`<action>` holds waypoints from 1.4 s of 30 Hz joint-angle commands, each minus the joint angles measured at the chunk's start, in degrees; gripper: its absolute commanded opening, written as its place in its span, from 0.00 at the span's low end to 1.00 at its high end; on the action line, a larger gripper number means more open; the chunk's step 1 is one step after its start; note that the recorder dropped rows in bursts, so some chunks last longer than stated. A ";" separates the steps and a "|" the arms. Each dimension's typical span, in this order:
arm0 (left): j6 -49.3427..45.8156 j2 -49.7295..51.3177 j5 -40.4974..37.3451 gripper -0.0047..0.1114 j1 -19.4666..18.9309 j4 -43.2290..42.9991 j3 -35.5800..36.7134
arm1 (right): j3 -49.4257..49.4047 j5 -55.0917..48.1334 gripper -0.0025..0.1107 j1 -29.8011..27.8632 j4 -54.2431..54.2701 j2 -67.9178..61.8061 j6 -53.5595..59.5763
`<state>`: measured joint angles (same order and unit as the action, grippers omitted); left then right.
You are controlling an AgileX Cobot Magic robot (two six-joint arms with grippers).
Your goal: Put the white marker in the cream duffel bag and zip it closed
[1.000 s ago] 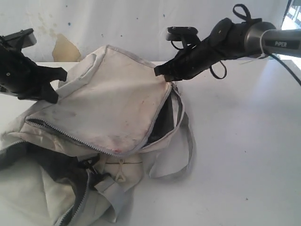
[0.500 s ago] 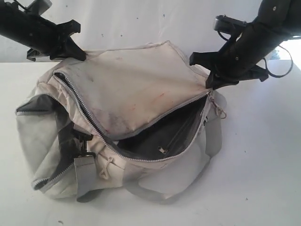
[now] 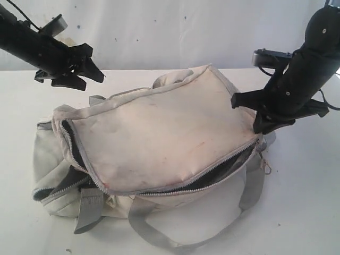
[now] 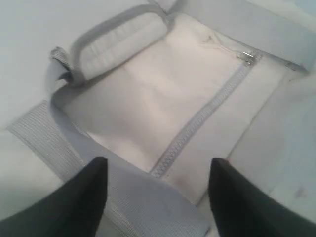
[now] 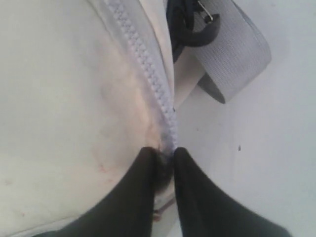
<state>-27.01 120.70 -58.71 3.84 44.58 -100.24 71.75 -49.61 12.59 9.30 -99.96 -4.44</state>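
Note:
The cream duffel bag (image 3: 159, 138) lies on the table with its stained top panel draped over the mouth. Its grey zipper (image 3: 197, 179) gapes along the front, showing dark lining. Apart from the bag, my left gripper (image 3: 93, 66) hangs open above and behind its left end. In the left wrist view the fingers (image 4: 84, 197) stand wide over cream fabric (image 4: 148, 89) and a grey strap. My right gripper (image 3: 248, 114) is at the bag's right end, shut on the zipper edge (image 5: 165, 111). The white marker is out of view.
The white table (image 3: 308, 202) runs to a white wall behind. Grey webbing straps (image 3: 159, 239) loop out onto the table in front of the bag. A small zip pull (image 3: 265, 169) dangles at the right end. A black clip on a strap (image 5: 197, 29) lies beside the zipper.
My left gripper has let go of the bag's left corner and opened. The bag has sunk flat, its panel now covering most of the mouth. My right gripper has moved sideways, still pinching the right end.

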 commanded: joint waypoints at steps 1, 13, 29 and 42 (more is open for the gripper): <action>0.16 -2.86 -1.07 0.66 -0.10 -0.84 -0.45 | -0.20 1.51 0.34 -0.63 -1.24 -0.30 4.44; 16.02 -13.83 -11.25 0.61 0.48 -19.34 6.25 | 0.31 8.47 0.47 -0.63 -0.97 -0.43 9.31; 14.55 -34.80 8.18 0.60 1.60 -18.88 38.17 | 7.45 -0.68 0.45 -4.53 11.04 -0.79 27.58; 1.44 -36.68 17.74 0.61 6.28 -4.41 49.02 | 7.45 5.09 0.44 -4.53 15.02 -5.64 32.72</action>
<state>-23.43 84.61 -45.32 7.88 38.94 -52.57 78.85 -45.89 8.59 23.32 -104.49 27.32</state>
